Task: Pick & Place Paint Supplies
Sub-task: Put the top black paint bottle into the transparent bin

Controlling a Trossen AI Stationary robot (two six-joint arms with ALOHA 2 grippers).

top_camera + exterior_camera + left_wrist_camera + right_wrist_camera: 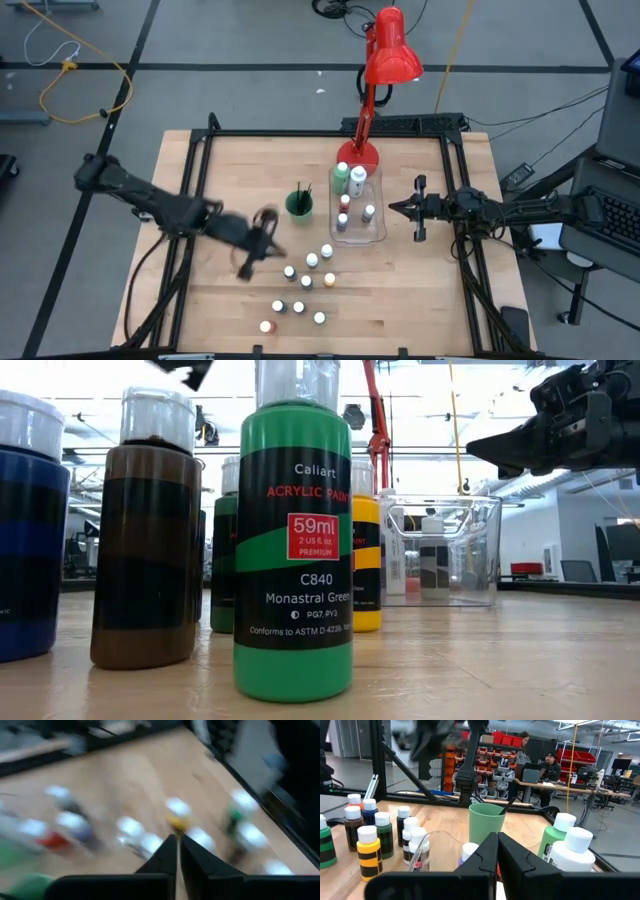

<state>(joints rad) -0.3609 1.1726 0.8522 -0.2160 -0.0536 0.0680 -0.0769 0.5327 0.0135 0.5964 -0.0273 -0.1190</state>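
Several small white-capped paint bottles [305,281] stand upright on the wooden table near its front middle. In the low view a green one [293,560] is nearest. More bottles, two of them larger [572,851], stand in the clear bin [378,232]. Thin dark brushes [302,191] stick out of the green cup [299,205]. My left gripper [272,243] hangs blurred and shut above the table, left of the loose bottles, holding nothing. My right gripper [393,209] is shut and level, just right of the bin, also holding nothing.
A red desk lamp [388,55] leans over the far edge, its base [358,155] behind the bin. Black frame rails [300,134] run round the table. Bare wood lies front left and front right. People sit at desks in the room beyond [540,762].
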